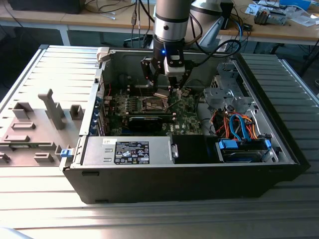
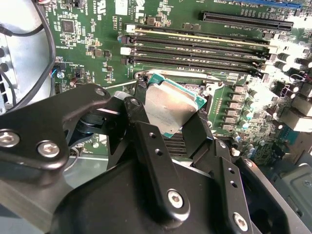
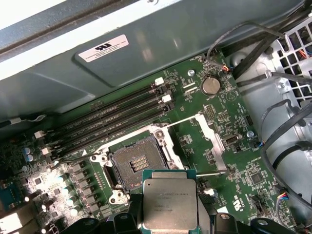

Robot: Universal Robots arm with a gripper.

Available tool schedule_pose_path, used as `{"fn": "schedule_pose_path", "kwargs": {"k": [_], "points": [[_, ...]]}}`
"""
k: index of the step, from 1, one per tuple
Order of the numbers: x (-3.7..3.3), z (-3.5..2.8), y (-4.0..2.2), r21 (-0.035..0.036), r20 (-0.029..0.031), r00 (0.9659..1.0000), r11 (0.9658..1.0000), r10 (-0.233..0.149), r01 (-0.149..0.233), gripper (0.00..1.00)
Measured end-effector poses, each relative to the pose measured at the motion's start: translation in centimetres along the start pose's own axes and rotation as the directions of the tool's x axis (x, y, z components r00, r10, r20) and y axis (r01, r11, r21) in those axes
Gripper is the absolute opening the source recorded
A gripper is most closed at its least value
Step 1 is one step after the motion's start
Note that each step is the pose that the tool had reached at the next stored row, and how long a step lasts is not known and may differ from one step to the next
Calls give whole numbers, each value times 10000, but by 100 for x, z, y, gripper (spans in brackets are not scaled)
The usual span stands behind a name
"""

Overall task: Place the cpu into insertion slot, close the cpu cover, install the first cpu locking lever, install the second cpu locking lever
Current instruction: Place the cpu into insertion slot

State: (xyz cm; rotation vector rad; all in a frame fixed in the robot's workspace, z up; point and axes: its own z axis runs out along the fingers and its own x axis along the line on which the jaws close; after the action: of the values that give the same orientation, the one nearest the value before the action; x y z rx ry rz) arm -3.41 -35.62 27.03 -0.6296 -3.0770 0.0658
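My gripper (image 1: 164,85) is inside the open computer case, shut on the cpu (image 2: 168,107), a silver-faced square chip with a teal edge, clamped between the two black fingers (image 2: 197,130). The chip hangs tilted, just above the board. In the first wrist view the cpu (image 3: 169,202) sits beside the insertion slot (image 3: 136,163), whose dark centre is bare and uncovered. The cpu cover (image 3: 213,146) stands swung open on the socket's right side in that view. A thin wire locking lever (image 3: 181,119) is raised along the socket's edge. In the second wrist view the chip and fingers hide much of the socket.
Several long memory slots (image 3: 112,117) run alongside the socket, and a coin battery (image 3: 210,86) lies past the cover. The case walls (image 1: 99,99) enclose the board. A power supply (image 1: 134,149) and a drive cage with blue cables (image 1: 241,132) fill the front. Grey fixtures (image 1: 50,112) stand at the exterior view's left.
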Motion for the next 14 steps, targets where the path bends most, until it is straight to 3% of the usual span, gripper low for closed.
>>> {"fn": "schedule_pose_path", "kwargs": {"k": [14], "points": [[0,1,0,19,3,9999,9999,137,-137,54]]}}
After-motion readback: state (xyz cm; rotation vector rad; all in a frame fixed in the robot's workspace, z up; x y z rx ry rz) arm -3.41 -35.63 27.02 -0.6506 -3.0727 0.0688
